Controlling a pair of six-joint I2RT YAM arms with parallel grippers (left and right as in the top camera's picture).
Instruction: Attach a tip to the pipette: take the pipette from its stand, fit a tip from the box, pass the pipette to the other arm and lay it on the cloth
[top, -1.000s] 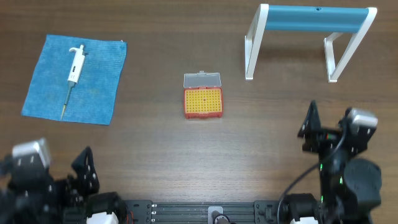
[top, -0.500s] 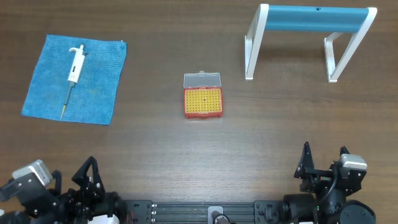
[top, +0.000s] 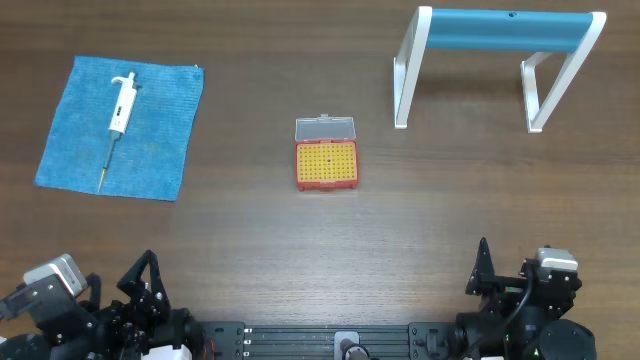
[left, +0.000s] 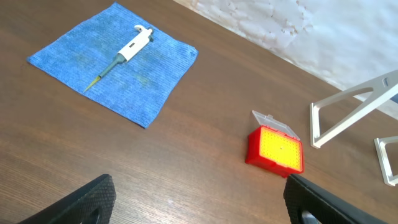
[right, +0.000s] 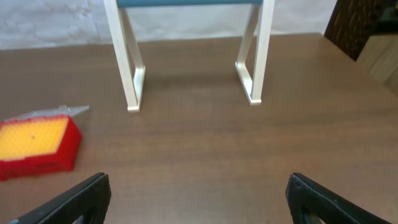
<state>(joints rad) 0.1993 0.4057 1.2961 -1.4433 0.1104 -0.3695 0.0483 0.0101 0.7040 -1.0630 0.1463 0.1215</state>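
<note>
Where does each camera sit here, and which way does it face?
Top view: fixed overhead, looking straight down on the table; both arms' bases along the bottom edge.
Left wrist view: low at the left arm, facing the cloth, pipette and tip box; own jaws spread wide.
Right wrist view: low at the right arm, facing the stand; own jaws spread wide.
Shared: both wrist views catch tip box and stand.

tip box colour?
Red tip box, yellow on top, with its clear lid flipped open. Shows best in the left wrist view.
</note>
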